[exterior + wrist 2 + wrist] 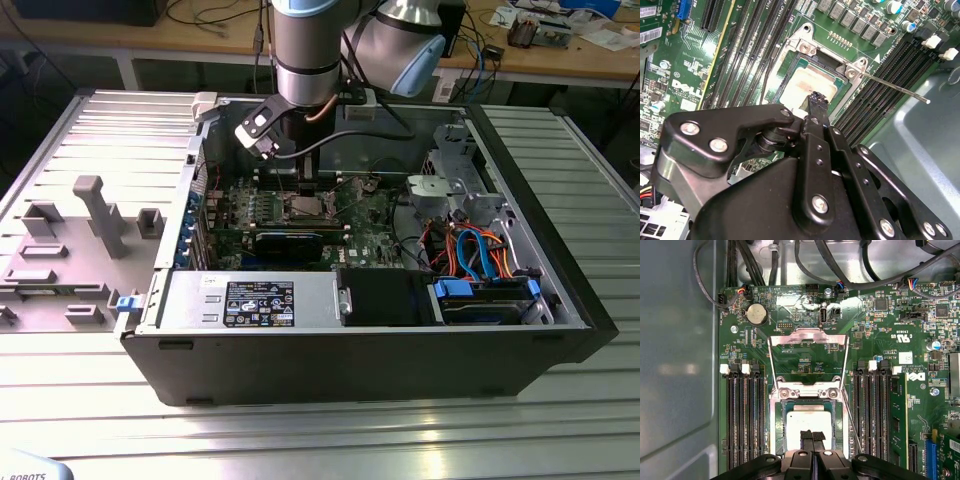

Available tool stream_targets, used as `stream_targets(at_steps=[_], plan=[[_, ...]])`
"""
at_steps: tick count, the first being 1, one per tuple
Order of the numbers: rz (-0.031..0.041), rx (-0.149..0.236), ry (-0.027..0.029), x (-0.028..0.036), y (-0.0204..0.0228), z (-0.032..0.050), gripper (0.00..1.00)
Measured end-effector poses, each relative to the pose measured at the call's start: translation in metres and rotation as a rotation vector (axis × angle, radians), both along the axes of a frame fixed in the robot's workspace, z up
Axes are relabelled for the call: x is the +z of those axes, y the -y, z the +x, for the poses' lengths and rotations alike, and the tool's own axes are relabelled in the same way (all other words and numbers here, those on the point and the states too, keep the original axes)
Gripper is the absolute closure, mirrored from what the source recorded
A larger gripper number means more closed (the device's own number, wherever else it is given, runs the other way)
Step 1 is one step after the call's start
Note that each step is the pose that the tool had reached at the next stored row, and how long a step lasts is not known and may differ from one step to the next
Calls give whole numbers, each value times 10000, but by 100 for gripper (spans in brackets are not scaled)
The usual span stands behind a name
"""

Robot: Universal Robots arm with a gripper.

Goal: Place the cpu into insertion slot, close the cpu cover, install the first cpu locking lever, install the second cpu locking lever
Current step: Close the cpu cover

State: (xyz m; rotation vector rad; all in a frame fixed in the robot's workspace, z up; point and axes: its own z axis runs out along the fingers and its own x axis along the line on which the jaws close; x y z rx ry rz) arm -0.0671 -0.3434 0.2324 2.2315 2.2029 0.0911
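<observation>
In the exterior view, the arm (305, 50) is seen reaching into the case (400, 350). In the second wrist view, the pincer (817, 97) is held narrow, empty, directly over the cpu (802, 82) seated in the insertion slot (807, 46). In the first wrist view, the cpu cover (807, 336) is found raised just beyond the chip (not yet closed).

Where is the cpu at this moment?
In the first wrist view the cpu lies in the insertion slot, between the two banks of memory slots, with the gripper tips right over it.
</observation>
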Motion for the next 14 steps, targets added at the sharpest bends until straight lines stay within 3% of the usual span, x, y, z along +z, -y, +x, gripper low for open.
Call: stream_targets(at_steps=[10,14], plan=[[1,1,1,7,0,0,89],[-2,2,0,47,0,0,89]])
